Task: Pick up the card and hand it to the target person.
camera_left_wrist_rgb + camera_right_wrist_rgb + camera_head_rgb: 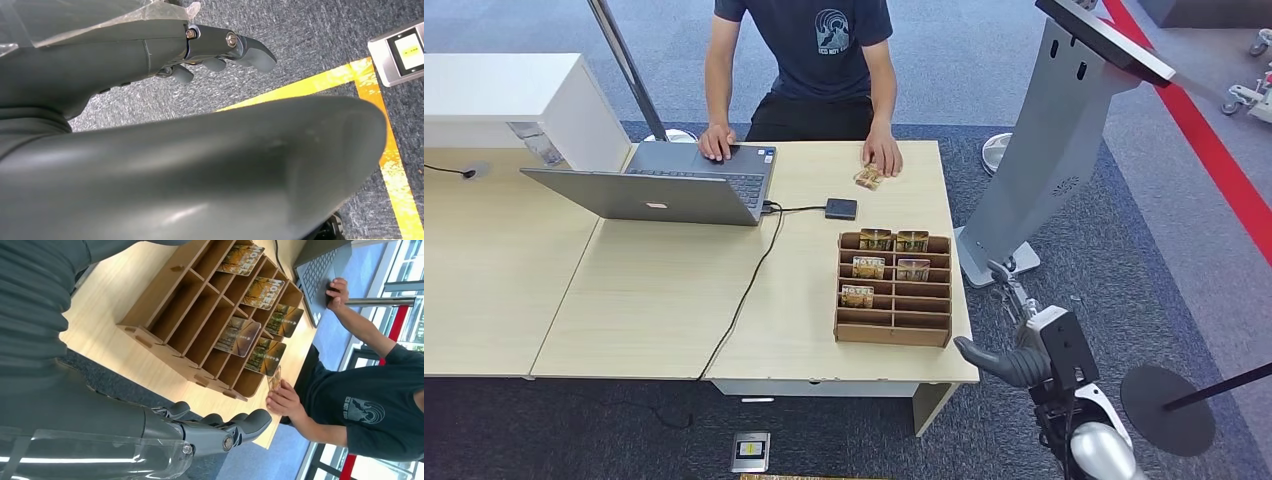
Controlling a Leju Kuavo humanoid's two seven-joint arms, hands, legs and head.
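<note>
On the desk in the head view, the cards (pixel 869 267) stand in the wooden rack (pixel 893 333); my right hand (pixel 1004 362) hangs beside it, released. Left wrist view: my left hand (pixel 220 52) is empty above the carpet. Right wrist view: each card looks thin, light and slick; I judge pinching the exposed upper edge best.

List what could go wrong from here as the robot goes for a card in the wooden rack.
1. The cards stand close together in narrow slots of the wooden rack; thick fingers may catch two or tip the rack.
2. The right hand is off the table's corner, so its approach may clip the edge or the grey kiosk stand.
3. The person's hand rests on a card near the rack; a handover reach could bump it.
</note>
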